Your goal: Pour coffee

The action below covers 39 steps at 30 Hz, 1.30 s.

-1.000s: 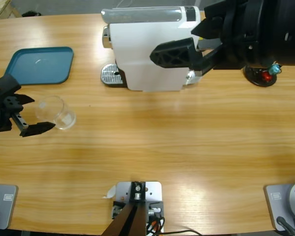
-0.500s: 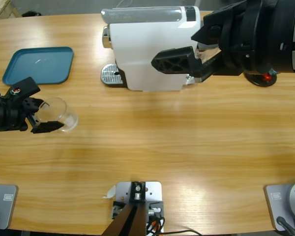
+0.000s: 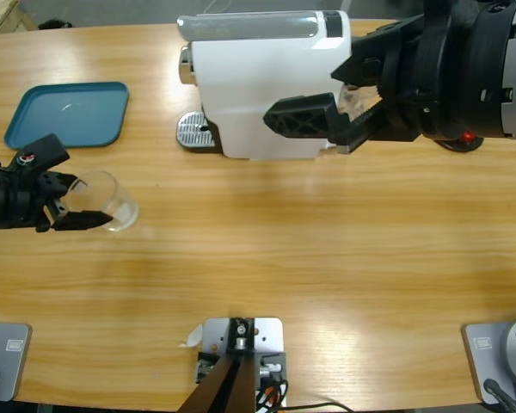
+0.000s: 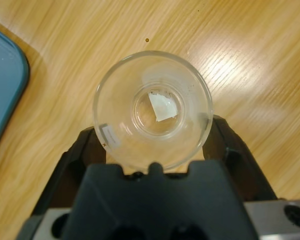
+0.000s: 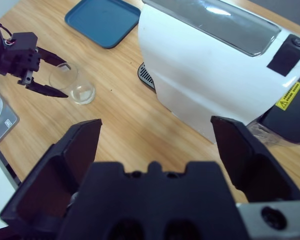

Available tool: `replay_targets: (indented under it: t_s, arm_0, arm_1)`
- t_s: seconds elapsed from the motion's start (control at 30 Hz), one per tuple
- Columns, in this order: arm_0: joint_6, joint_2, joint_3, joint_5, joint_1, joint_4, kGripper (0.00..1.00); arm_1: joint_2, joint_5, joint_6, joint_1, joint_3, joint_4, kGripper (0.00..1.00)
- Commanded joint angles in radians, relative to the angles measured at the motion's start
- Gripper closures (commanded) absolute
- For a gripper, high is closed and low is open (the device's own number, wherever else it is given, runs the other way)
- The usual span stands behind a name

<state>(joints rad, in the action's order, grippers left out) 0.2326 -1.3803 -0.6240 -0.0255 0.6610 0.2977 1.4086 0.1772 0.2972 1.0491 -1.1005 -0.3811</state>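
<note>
A clear glass tumbler (image 3: 106, 200) stands on the table at the left, and I see no coffee in it. In the left wrist view the glass (image 4: 153, 107) looks empty, with a small white label showing through its base. My left gripper (image 3: 88, 202) (image 4: 152, 131) is shut on the tumbler, one jaw against each side. My right gripper (image 3: 314, 93) (image 5: 155, 125) hangs open above the white coffee machine (image 3: 258, 86) (image 5: 210, 75), holding nothing. The right wrist view also shows the tumbler (image 5: 72, 82) and the left gripper (image 5: 44, 75) far off at the left.
A blue tray (image 3: 67, 114) (image 5: 104, 20) (image 4: 2, 90) lies at the back left. The machine's round metal drip tray (image 3: 189, 131) faces left. A dark base with a red piece (image 3: 461, 138) stands behind my right arm. Bare wood stretches across the middle and front.
My left gripper rolled and closed its jaws around the tumbler, nudging it slightly right. My right arm drifted a little over the machine, still open.
</note>
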Motion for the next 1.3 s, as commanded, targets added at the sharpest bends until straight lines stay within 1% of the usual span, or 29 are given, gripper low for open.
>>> replay_targets:
  t_s: [0.03, 0.23, 0.37, 0.47, 0.63, 0.83, 1.0, 1.17, 1.3]
  arm_0:
    - [0.187, -0.037, -0.164, -0.019, -0.077, 0.001, 1.0]
    - [0.304, -0.204, -0.357, -0.183, -0.21, 0.024, 1.0]
    - [0.395, -0.299, -0.463, -0.222, -0.233, 0.083, 1.0]
    - [0.429, -0.362, -0.516, -0.226, -0.231, 0.09, 1.0]
    - [0.45, -0.434, -0.561, -0.215, -0.188, 0.095, 1.0]
    - [0.441, -0.491, -0.603, -0.208, -0.135, 0.094, 1.0]
    - [0.434, -0.52, -0.638, -0.214, -0.132, 0.092, 1.0]
    - [0.432, -0.526, -0.644, -0.218, -0.116, 0.093, 1.0]
    - [0.432, -0.525, -0.624, -0.22, -0.099, 0.095, 1.0]
  arm_1:
    - [-0.023, -0.018, 0.011, 0.009, 0.058, 0.007, 0.0]
    - [-0.019, -0.035, 0.006, -0.027, 0.062, 0.007, 0.0]
    - [-0.01, -0.065, -0.009, -0.086, 0.061, 0.008, 0.0]
    - [0.008, -0.088, -0.02, -0.116, 0.056, 0.016, 0.0]
    - [0.04, -0.117, -0.039, -0.16, 0.052, 0.041, 0.0]
    - [0.069, -0.13, -0.04, -0.164, 0.054, 0.076, 0.0]
    - [0.067, -0.13, -0.04, -0.164, 0.059, 0.076, 0.0]
    - [0.066, -0.13, -0.04, -0.164, 0.059, 0.077, 0.0]
    - [0.067, -0.13, -0.04, -0.166, 0.06, 0.079, 0.0]
